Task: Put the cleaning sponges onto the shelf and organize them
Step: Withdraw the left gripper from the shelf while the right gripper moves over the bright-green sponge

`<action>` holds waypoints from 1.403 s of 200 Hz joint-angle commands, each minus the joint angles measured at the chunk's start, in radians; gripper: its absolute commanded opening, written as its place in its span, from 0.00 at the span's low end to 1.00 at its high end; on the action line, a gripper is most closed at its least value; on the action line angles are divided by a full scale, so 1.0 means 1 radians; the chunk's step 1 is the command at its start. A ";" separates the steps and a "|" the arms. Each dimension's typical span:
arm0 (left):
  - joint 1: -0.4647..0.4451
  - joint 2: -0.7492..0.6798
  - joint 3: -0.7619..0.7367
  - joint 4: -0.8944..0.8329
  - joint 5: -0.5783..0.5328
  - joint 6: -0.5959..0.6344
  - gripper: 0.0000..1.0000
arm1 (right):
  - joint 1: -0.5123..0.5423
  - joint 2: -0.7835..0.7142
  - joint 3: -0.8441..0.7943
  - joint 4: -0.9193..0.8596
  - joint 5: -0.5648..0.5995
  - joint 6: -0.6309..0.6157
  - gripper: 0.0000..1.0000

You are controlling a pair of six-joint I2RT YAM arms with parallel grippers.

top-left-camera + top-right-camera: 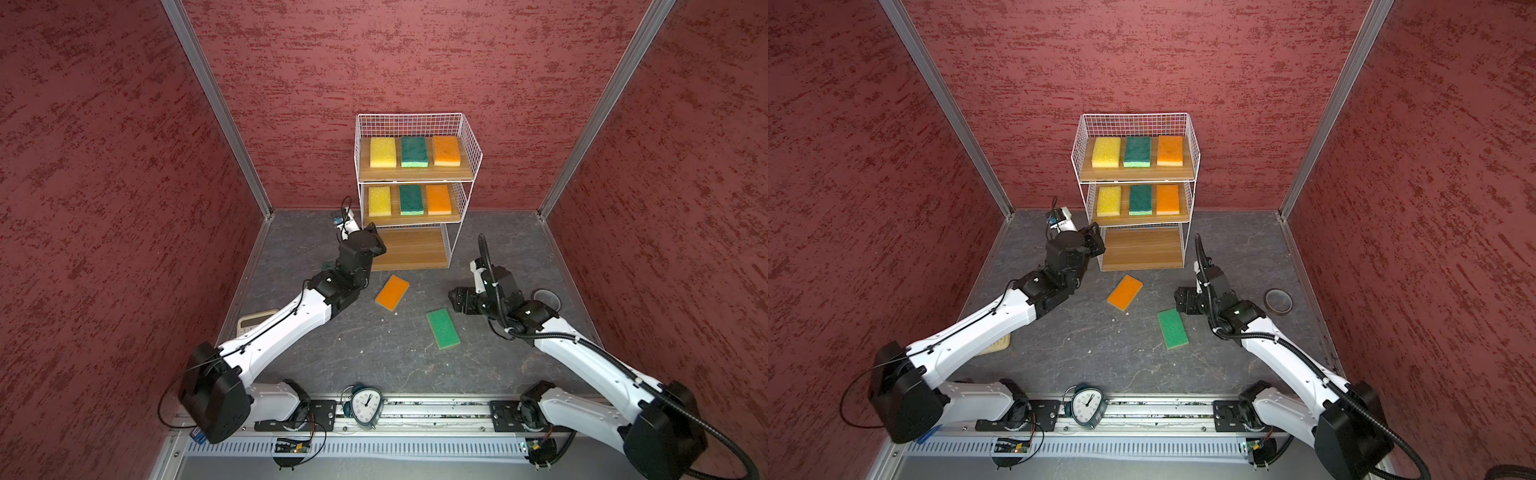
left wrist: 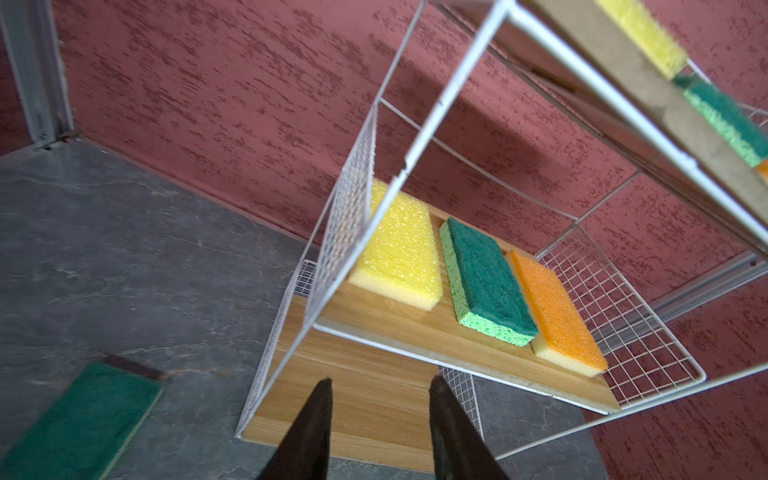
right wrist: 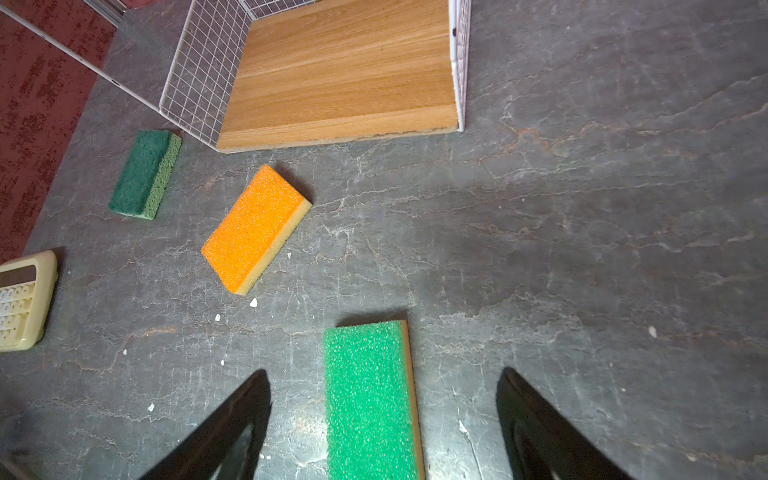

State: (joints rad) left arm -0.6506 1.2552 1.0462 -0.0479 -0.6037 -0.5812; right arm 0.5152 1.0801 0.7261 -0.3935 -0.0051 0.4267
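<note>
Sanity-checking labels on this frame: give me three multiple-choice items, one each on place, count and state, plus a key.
1. Which board of the shelf holds no sponge?
A. top
B. middle
C. bottom

2. How many sponges lie on the shelf?
A. four
B. six
C. nine

3. The right gripper is:
A. shut on a sponge
B. open above the bright green sponge
C. out of every view

Key:
1 C: the bottom board is bare wood in both top views.
2 B: three sit on the top board and three on the middle board.
3 B: in the right wrist view the jaws stand wide apart, one on each side of the sponge, with a gap on both sides.
</note>
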 commanded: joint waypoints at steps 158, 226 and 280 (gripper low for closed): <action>0.084 -0.430 -0.199 -0.622 0.066 -0.027 0.53 | 0.083 0.029 0.074 -0.068 0.028 0.221 0.86; 0.106 -0.470 -0.261 -0.640 0.153 -0.065 0.55 | 0.216 0.062 0.069 -0.156 0.135 0.262 0.86; 0.111 -0.480 -0.293 -0.631 0.218 -0.084 0.61 | 0.293 0.044 -0.046 -0.151 0.167 0.303 0.88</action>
State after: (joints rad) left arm -0.5476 0.7765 0.7685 -0.6758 -0.4286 -0.6495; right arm 0.7773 1.1408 0.7292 -0.5297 0.1154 0.6933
